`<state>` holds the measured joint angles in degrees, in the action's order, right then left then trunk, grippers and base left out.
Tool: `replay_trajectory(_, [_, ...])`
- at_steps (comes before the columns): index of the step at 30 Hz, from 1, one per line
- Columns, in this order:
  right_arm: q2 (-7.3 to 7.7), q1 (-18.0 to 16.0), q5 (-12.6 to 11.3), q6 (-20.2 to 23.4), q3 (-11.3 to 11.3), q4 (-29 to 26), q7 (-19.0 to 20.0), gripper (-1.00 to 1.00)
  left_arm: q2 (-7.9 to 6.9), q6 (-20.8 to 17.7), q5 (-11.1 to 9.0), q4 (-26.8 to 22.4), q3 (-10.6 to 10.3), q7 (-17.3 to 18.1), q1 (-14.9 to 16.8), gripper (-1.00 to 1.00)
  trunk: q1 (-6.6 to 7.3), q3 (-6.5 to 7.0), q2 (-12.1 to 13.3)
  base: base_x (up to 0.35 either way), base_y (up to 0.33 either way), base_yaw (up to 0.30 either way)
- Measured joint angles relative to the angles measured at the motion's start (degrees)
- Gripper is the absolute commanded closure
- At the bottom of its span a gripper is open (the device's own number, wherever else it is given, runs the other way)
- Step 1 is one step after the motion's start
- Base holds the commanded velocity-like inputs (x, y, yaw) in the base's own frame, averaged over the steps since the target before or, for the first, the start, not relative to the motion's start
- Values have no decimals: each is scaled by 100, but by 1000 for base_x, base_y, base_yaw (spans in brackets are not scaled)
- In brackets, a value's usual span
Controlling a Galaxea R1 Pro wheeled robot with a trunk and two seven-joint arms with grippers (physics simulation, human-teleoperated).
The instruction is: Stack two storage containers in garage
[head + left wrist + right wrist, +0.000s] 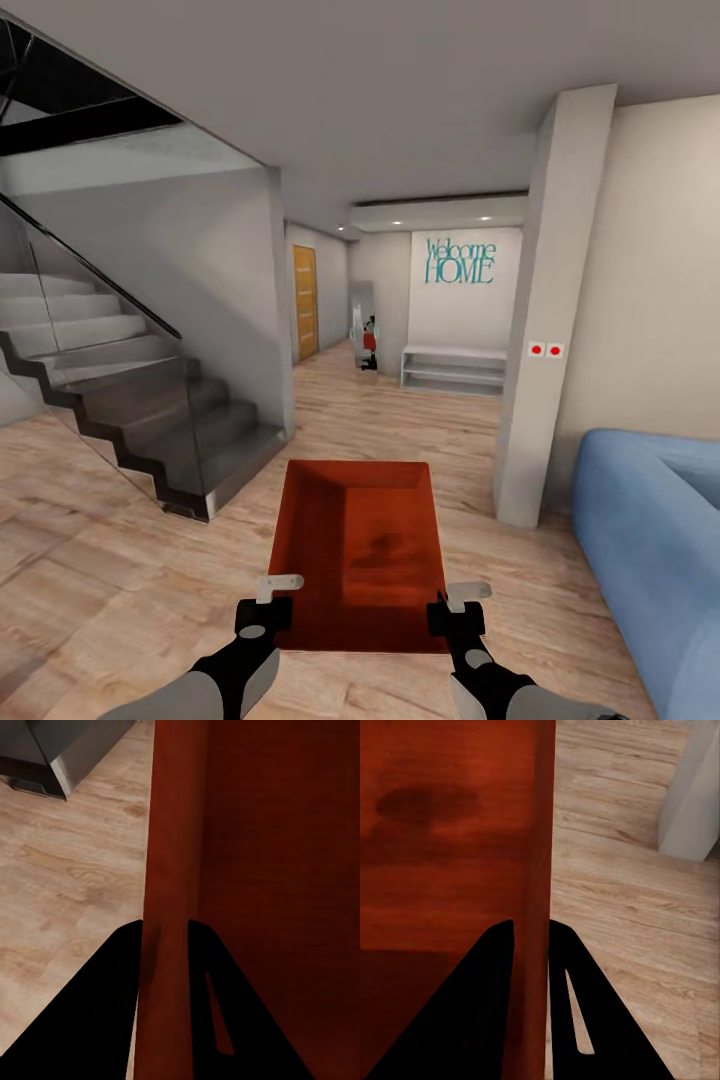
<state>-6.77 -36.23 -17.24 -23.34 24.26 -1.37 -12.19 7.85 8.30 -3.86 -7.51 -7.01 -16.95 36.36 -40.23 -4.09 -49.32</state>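
A living room with a wood floor [120, 560] is seen from the head view: stairs [130, 400] at ten o'clock, a hallway [400, 380] at twelve with a "Welcome HOME" sign [460, 262], a pillar [545, 330] at one, a blue sofa [650, 540] at four. One red-orange container [360, 545] is held off the floor at the centre, at six o'clock, its long axis pointing toward the hallway. It is carried between both arms, equally near each. The left gripper [265, 612] is clamped on the left wall near the nearer corner; the right gripper [455, 612] is clamped on the right wall. In each wrist view, the thin wall [166, 870] [540, 855] is pinched between the two dark fingers [112, 1005] [487, 1005]. The garage is judged to lie beyond, so carrying comes next.
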Motion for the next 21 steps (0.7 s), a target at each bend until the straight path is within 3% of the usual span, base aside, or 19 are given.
replay_trajectory(21, [0, -1, -5, -2, 3, 0, 2, 100, -1, -3, -2, -4, -1, 2, -1, 100, 0, 0, 0, 325, 0, 0])
